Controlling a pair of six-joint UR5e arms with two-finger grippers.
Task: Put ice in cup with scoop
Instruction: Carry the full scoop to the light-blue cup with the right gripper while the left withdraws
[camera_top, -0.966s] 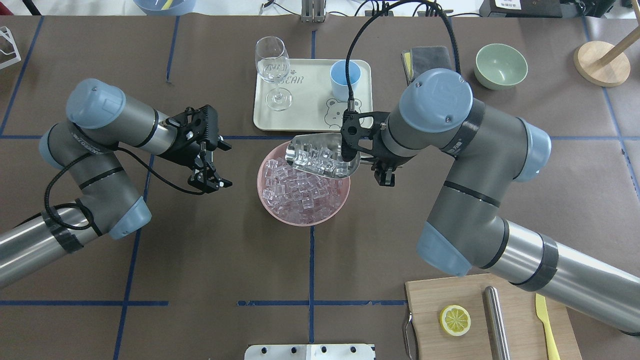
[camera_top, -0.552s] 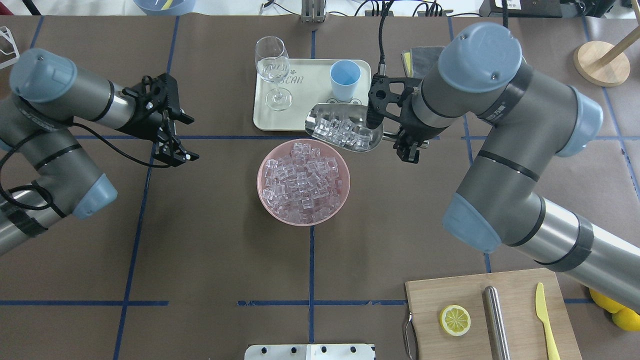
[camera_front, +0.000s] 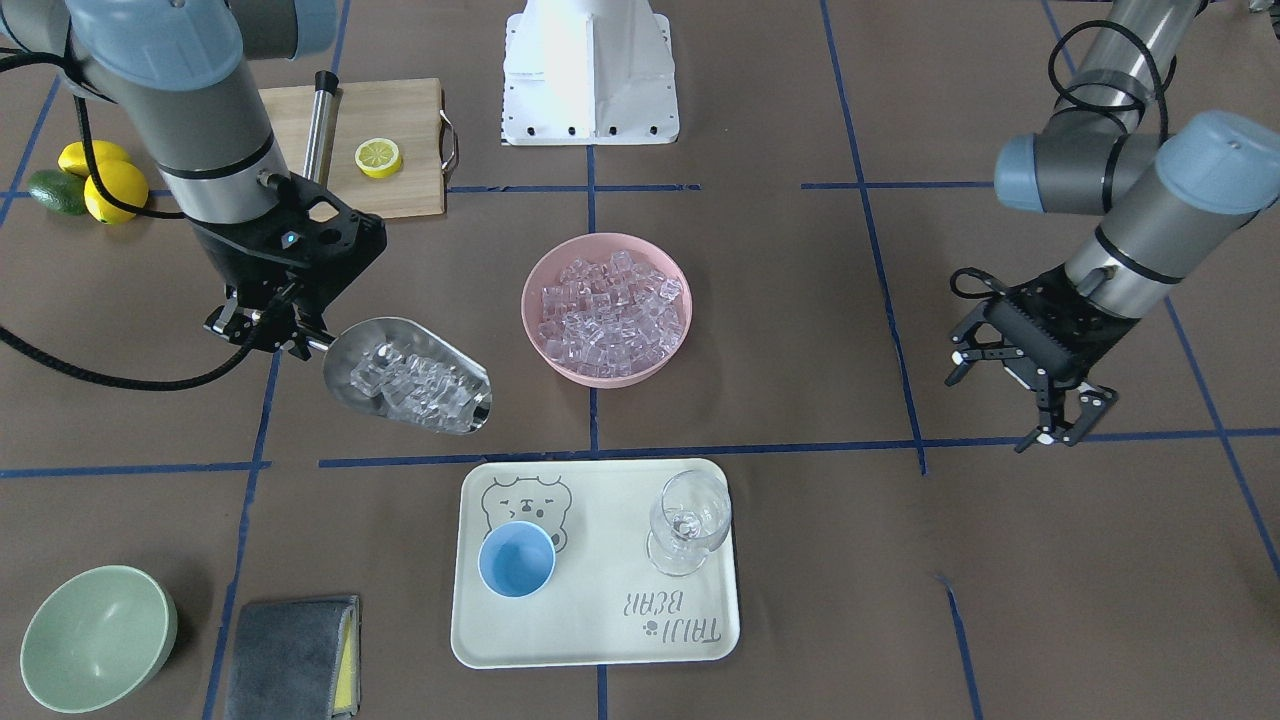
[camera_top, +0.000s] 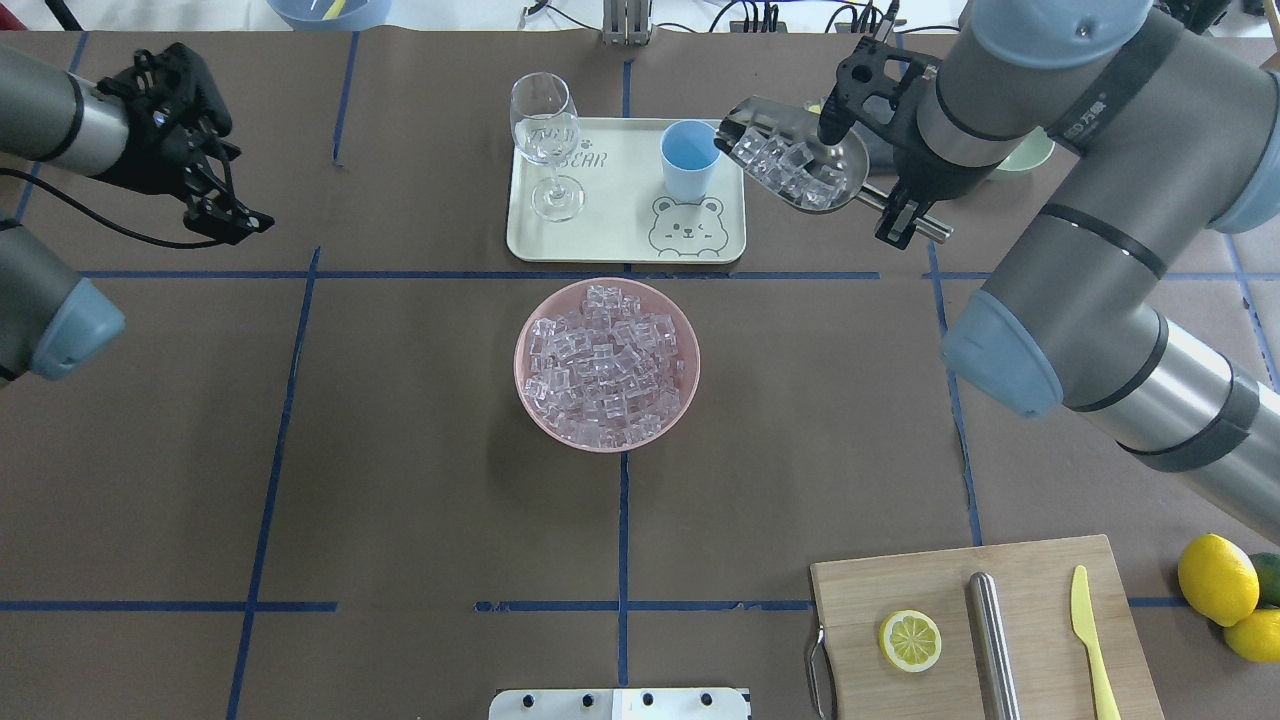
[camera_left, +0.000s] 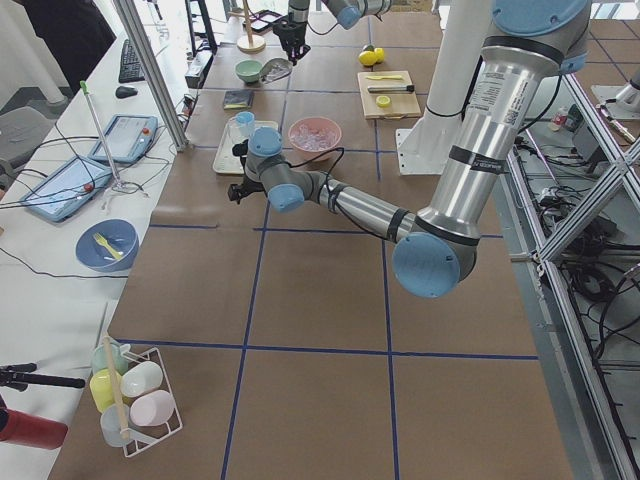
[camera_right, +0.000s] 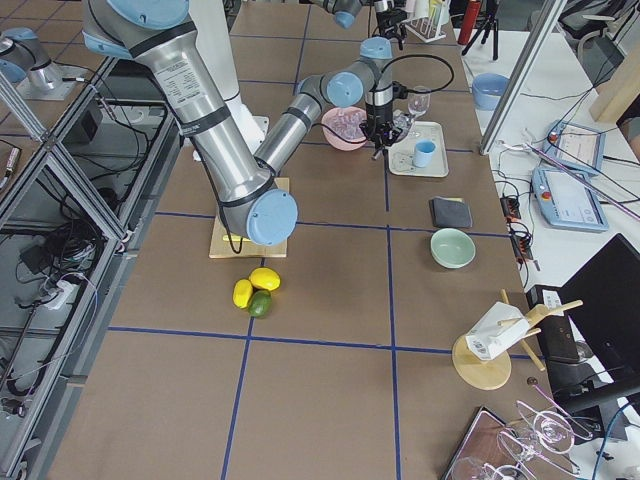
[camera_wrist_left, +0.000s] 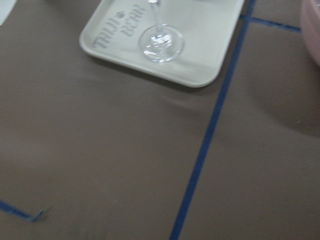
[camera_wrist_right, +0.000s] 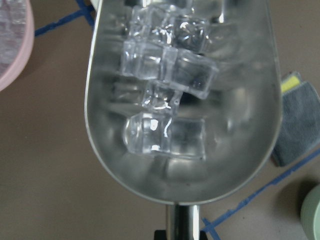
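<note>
Since the earlier overhead frames, the right gripper has carried the loaded scoop away from above the pink bowl to the right side of the tray. The left gripper has drawn back toward the table's left end. Nearest the robot we find a cutting board bearing a lemon slice, a steel cylinder and a yellow knife. Further out, at mid-table, the pink bowl holds a heap of ice. Beyond it, the tray carries the cup, upright with its blue inside showing, and a wine glass well apart from it. The right gripper is clamped on the scoop's rod handle and holds the scoop in the air, its open lip turned toward the cup. We see several cubes lying in the trough. Neither fixed view puts the lip over the cup's rim. The left gripper hangs above bare table with its fingers spread apart, holding nothing. Farthest out lie a green bowl and a grey cloth.
</note>
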